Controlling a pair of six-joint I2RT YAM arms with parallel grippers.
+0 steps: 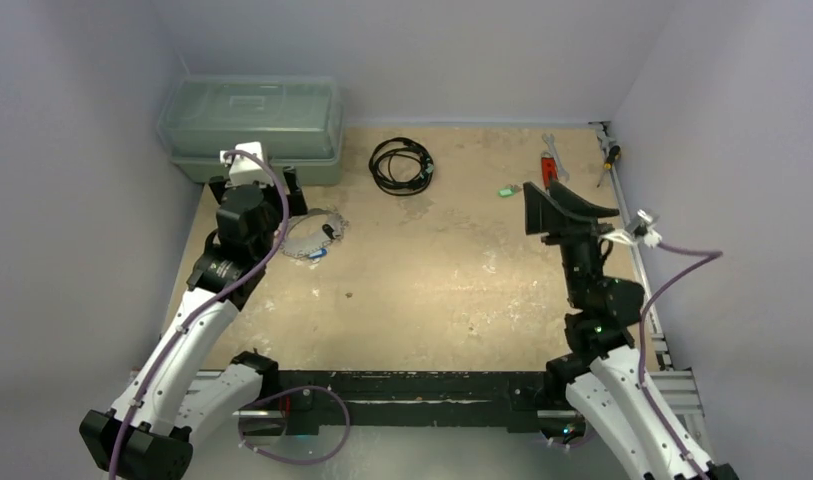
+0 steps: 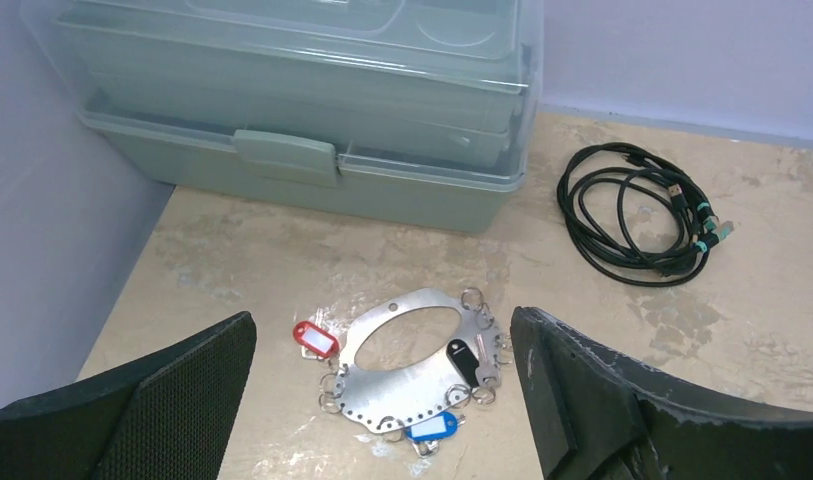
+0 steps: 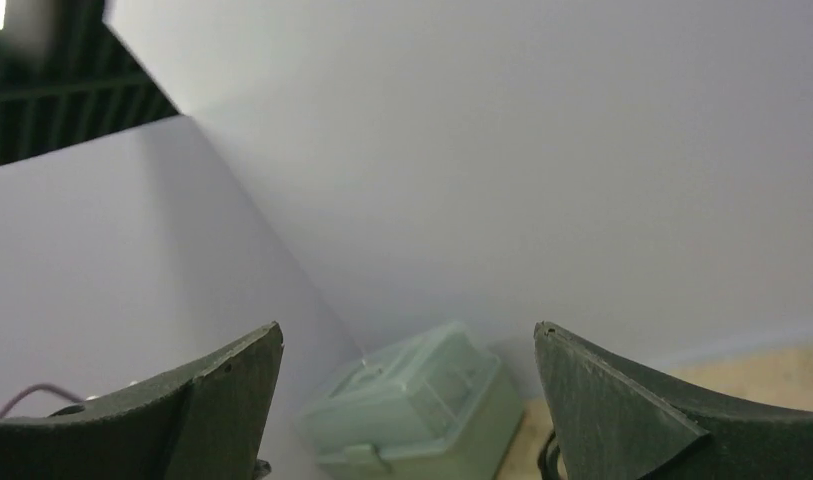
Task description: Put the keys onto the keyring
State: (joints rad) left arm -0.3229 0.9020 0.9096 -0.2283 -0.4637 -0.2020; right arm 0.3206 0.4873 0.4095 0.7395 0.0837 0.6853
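The keyring (image 2: 377,390) lies flat on the worktop (image 1: 432,290) at ten o'clock, just before the plastic box (image 1: 252,125), with tagged keys (image 2: 434,427) around its rim. The left gripper (image 2: 382,318) hovers above it, spread wide, probably to grab it. The right gripper (image 3: 407,335), spread and empty, is raised at three o'clock. A green-tagged key (image 1: 505,190) sits apart at one o'clock.

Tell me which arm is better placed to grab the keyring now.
Left. The left gripper is open and hangs close to the keyring, which sits centred in its wrist view. The right gripper, also open, is across the table, its camera aimed at the wall.
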